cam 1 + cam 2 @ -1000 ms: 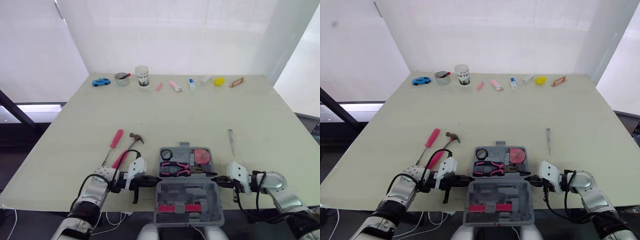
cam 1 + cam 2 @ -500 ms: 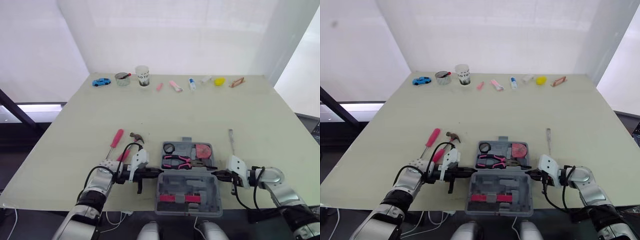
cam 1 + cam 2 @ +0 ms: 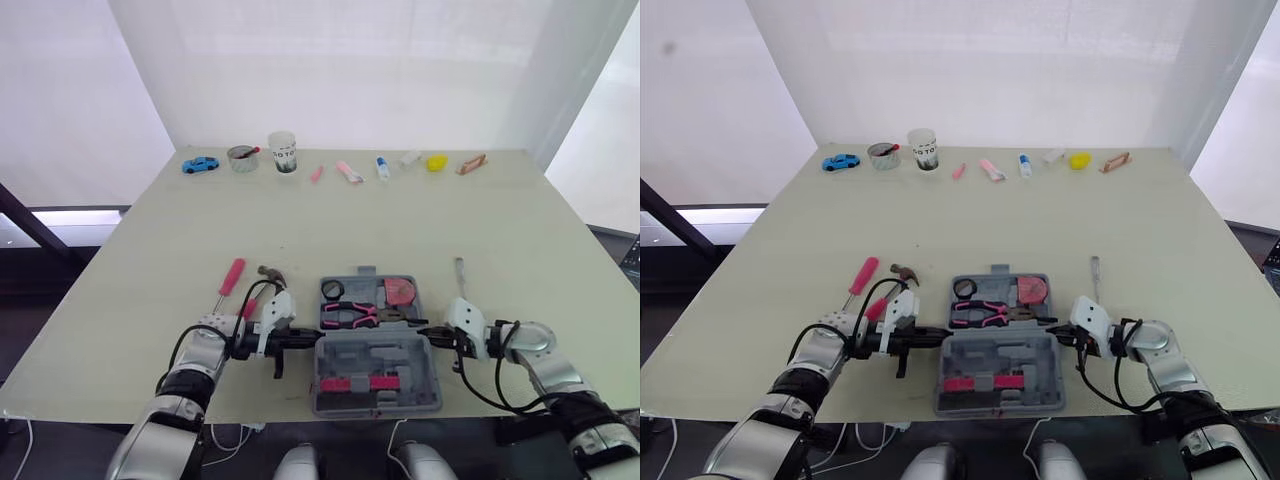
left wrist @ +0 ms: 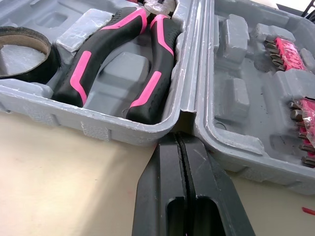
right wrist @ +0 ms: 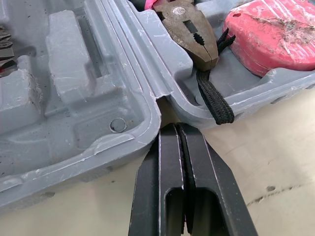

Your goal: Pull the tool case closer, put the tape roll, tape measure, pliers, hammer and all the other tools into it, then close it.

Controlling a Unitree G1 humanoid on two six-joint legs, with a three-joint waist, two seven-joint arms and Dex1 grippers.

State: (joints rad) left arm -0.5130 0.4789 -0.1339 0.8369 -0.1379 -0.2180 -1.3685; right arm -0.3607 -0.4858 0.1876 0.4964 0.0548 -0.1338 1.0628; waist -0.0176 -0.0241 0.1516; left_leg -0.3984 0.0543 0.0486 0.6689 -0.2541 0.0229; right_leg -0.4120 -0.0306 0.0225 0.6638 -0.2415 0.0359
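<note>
- Your grey plastic tool case (image 3: 372, 352) lies open flat at the near edge of the pale table (image 3: 400, 220), between your two arms.
- Your left gripper (image 4: 181, 142) has its black fingers pressed together, holding nothing, with its tip at the case's left hinge notch.
- Your right gripper (image 5: 178, 130) is likewise closed and empty, at the right hinge notch.
- The far half holds the black tape roll (image 4: 34, 73), pink-and-black pliers (image 4: 155, 54) and red tape measure (image 5: 266, 34).
- The pink-handled hammer (image 3: 270, 273) and pink-handled screwdriver (image 3: 230, 280) lie left of the case, and a slim screwdriver (image 3: 461, 275) lies to its right.
</note>
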